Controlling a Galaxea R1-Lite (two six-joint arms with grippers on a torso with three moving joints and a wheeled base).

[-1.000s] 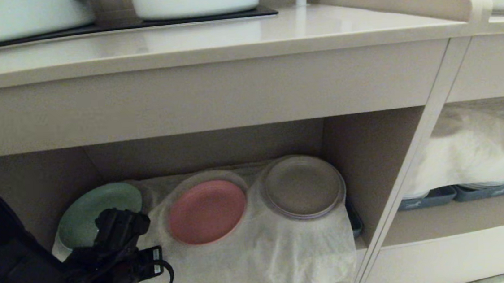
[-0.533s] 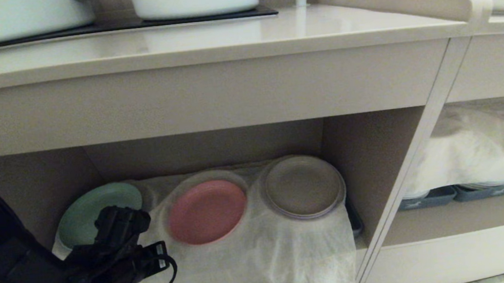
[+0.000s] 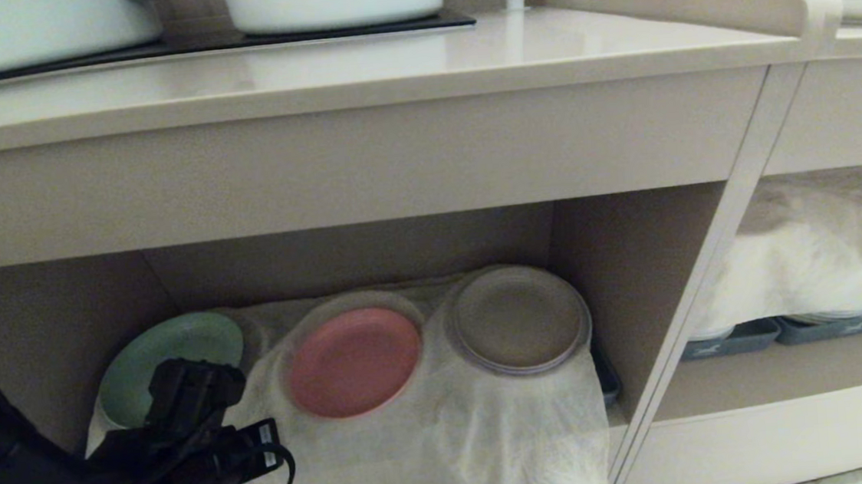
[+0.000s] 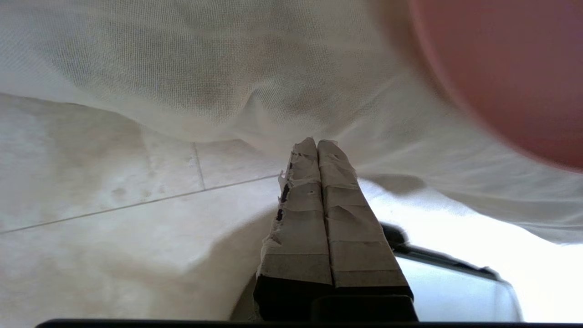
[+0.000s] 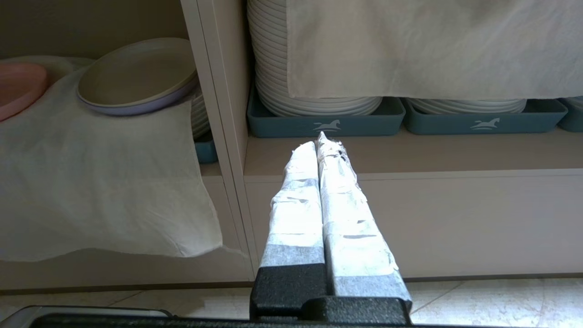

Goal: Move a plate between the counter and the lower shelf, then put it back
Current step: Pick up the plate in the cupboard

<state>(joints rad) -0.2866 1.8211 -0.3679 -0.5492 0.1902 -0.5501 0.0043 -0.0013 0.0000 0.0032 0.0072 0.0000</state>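
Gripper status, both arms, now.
Left gripper: shut, holding nothing, low beside the pink plate.
Right gripper: shut, empty, parked facing the tray shelf.

Pale tiled floor [image 5: 478, 300]; beige cabinet divider [image 3: 719, 281]; neighbouring shelf [image 5: 410, 155] holds blue trays [image 5: 325, 122].

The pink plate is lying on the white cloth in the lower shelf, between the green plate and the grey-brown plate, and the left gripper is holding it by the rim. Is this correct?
Not quite. The left gripper holds nothing: in the left wrist view its fingers are pressed together, apart from the pink plate. The rest stands: in the head view, the plate lies on the white cloth in the lower shelf, between the green plate and the grey-brown plate.
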